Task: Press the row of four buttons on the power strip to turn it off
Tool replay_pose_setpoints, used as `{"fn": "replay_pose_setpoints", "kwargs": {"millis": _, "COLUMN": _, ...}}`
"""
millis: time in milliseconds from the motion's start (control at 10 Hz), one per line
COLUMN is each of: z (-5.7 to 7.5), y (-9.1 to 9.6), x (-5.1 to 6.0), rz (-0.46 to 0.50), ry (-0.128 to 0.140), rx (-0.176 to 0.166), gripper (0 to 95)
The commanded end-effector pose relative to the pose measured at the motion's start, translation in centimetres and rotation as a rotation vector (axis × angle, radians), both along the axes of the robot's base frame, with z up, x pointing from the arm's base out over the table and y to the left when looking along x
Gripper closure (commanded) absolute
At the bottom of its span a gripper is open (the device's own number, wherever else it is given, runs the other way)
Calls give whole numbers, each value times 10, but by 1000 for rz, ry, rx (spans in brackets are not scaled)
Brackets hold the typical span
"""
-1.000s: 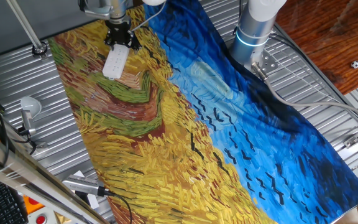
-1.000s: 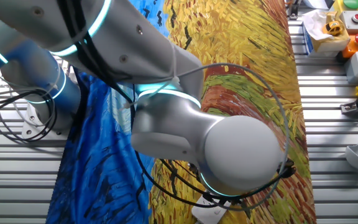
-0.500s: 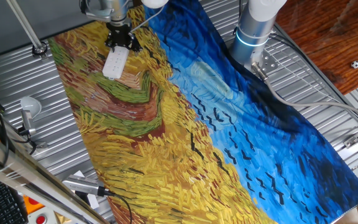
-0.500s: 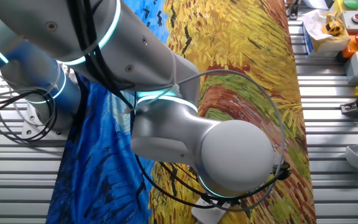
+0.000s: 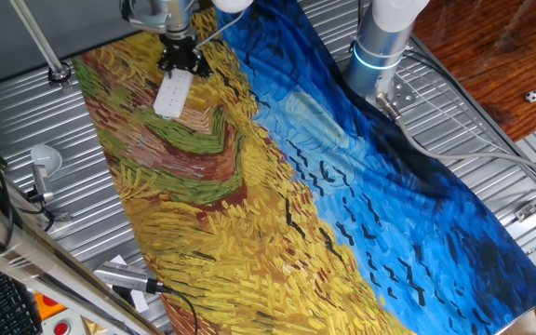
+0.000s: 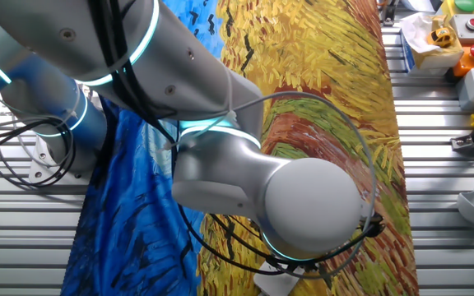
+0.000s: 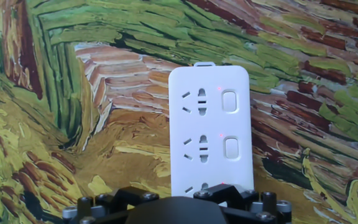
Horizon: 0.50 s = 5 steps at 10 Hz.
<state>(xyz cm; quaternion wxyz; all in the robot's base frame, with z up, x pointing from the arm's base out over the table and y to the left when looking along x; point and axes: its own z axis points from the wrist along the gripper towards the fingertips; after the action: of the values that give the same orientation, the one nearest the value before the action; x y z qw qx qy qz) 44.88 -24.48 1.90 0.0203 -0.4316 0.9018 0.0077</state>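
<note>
Slatted metal table [image 5: 491,121], draped with a painted cloth [image 5: 249,186] of yellow wheat-field strokes on one half and blue sky on the other.

Item one: power strip [image 5: 172,94], white, flat, lying on the yellow part of the cloth near its far end in the fixed view. It lies lengthwise away from the hand camera, presumably so one straight pass can reach the whole row. The hand view shows its face [image 7: 209,130] plainly: socket slots down the middle and rounded buttons along the right edge, two in clear sight, the nearer end hidden under the tool body.

Item two: gripper [image 5: 180,59], black, directly over the strip's far end as the fixed view has it, hanging from the arm [image 6: 245,189]. Fingertips appear in no view, so their spread, or any contact with a button, cannot be told.

Item three: views compared. One fixed view gives strip and tool together, small. The other fixed view is mostly filled by the arm's grey joint, with only a white corner [image 6: 274,282] peeping beneath. Only the hand view resolves the buttons.
</note>
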Motion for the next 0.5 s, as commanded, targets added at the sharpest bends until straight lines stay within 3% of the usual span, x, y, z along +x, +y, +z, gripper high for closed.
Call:
{"fn": "replay_pose_setpoints", "kwargs": {"millis": 100, "z": -5, "y": 0, "x": -1, "rz": 5, "ry": -4, "rx": -5, "gripper": 190}}
{"fn": "replay_pose_setpoints", "kwargs": {"millis": 500, "z": 1, "y": 0, "x": 0, "rz": 12, "ry": -1, "rx": -15, "gripper": 190}}
